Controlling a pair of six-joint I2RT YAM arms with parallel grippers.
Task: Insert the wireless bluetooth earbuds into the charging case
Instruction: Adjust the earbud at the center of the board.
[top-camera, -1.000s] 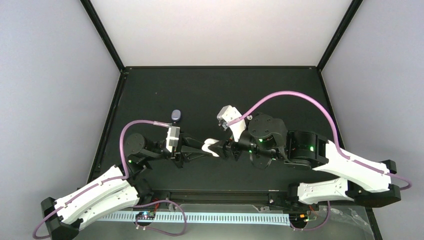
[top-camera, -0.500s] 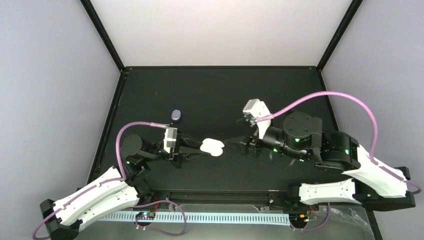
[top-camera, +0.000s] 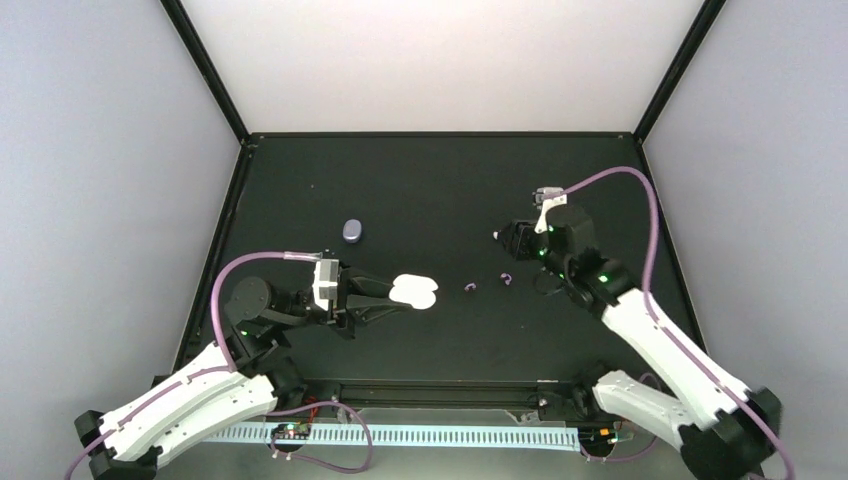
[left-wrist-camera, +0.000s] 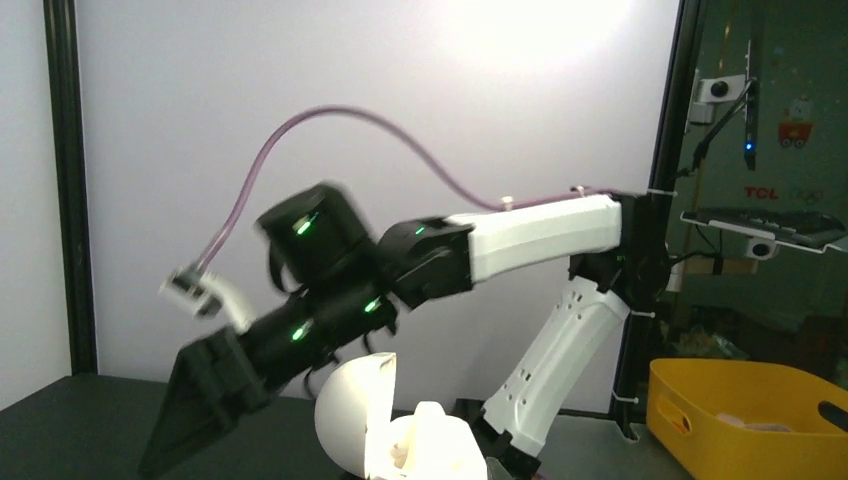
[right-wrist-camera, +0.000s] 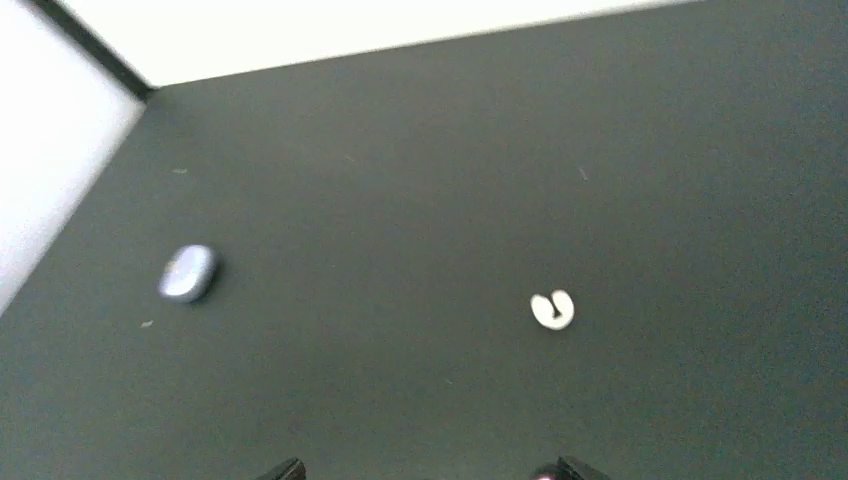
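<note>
Left fingers (top-camera: 380, 284) grip the open white oval charging case (top-camera: 416, 291); right fingers (right-wrist-camera: 580, 470) spread, empty. Tiny white curled earbud (right-wrist-camera: 552, 310) lies ahead of them: probably light, slippery; pinch its sides.

The open case (top-camera: 414, 292) is white (plain all over); right of it lie a purple bud (top-camera: 470, 288) and a second purple bud (top-camera: 506, 279); the table (top-camera: 420, 180) beneath is black.

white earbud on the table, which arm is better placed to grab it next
Right, probably. The right gripper is open and empty, with the white earbud just ahead of it in the wrist view. The left gripper is shut on the open white case, so it isn't free.
</note>
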